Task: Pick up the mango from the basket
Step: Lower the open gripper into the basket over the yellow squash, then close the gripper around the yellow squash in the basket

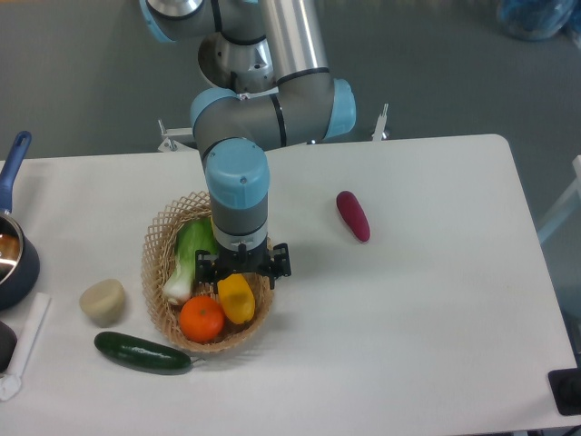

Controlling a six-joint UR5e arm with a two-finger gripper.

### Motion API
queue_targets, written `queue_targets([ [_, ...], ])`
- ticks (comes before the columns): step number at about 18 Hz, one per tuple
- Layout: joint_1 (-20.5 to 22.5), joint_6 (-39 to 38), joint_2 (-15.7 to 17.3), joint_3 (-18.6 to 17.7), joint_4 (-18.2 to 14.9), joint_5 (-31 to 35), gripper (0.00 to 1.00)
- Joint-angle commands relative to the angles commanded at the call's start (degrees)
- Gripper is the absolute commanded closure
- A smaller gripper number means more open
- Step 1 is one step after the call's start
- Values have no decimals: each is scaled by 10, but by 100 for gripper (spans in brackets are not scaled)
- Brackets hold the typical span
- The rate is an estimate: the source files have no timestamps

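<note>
Woven wicker, tan and lacy at the rim, frames the scene: the basket (pixel 156 238) sits toward the table's (pixel 436 318) left side, holding a green leafy vegetable (pixel 188 257), an orange (pixel 201 319) and the mango (pixel 237 300); the arm's wrist stands upright directly over the basket, placing the gripper (pixel 243 269) above the mango's upper end, a stance that reads as the approach for a straight-down grasp; its black fingers look spread to either side rather than closed on anything, though the wrist hides much of them; the mango lies in the basket's right half, just beside the orange, its top hidden under the tool; what shows is a smooth, yellow-orange, rounded lower end; the crowded basket likely leaves little room for the fingers; outside it lie a dark green cucumber (pixel 142 352), a pale rounded lump (pixel 102 302), and, well apart to the right, a magenta oblong vegetable (pixel 352 215); a blue pot (pixel 13 259) sits at the left edge.
</note>
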Motion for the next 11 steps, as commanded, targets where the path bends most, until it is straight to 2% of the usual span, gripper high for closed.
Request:
queue_targets([
  [5,-4,3,-1,-28,14,4,0],
  [11,-8,1,-10,-31,26,8,0],
])
